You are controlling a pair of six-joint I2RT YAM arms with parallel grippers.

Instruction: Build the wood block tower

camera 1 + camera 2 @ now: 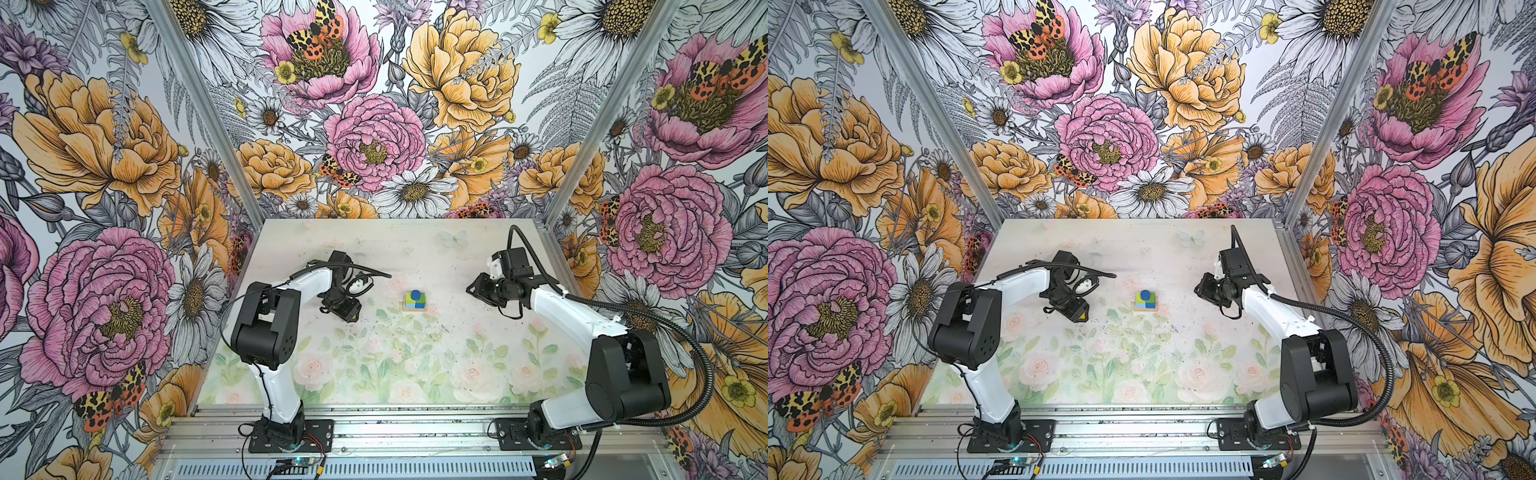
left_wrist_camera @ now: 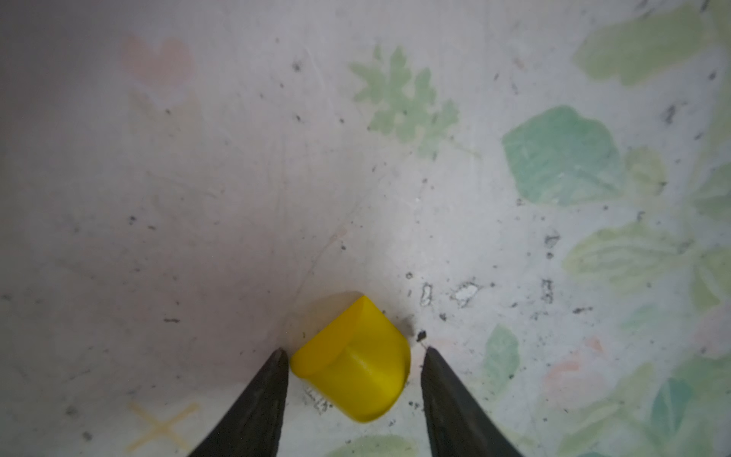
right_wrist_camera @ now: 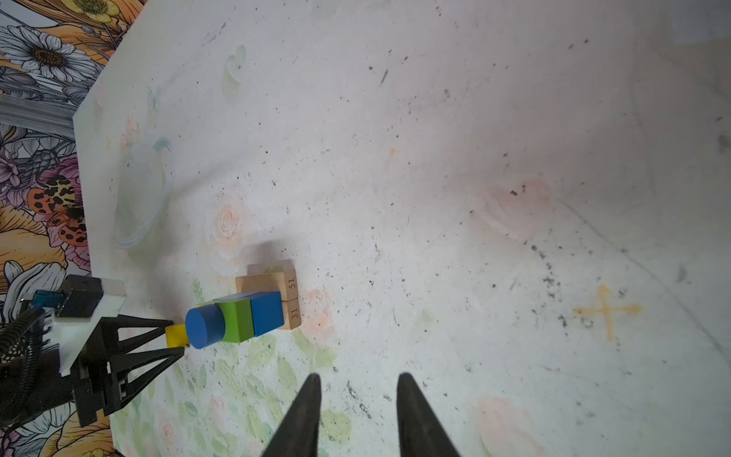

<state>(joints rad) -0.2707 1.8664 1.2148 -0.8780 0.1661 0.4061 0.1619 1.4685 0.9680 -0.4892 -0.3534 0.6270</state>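
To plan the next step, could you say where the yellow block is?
In the left wrist view the yellow block sits between the left gripper's open jaws, left of the tower in a top view.

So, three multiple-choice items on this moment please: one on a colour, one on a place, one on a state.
1. What colour is the piece topping the wood block tower? A blue; B red; C pink.
2. Where is the yellow half-round? A atop the tower; B between the left gripper's fingers; C against the back wall.
3. The right gripper is: A clamped on the tower; B open and empty; C shut tight.
Key: 1 A, the blue cylinder sits uppermost; 2 B, the left wrist view shows fingers flanking it; 3 B, its jaws stand apart with nothing between.
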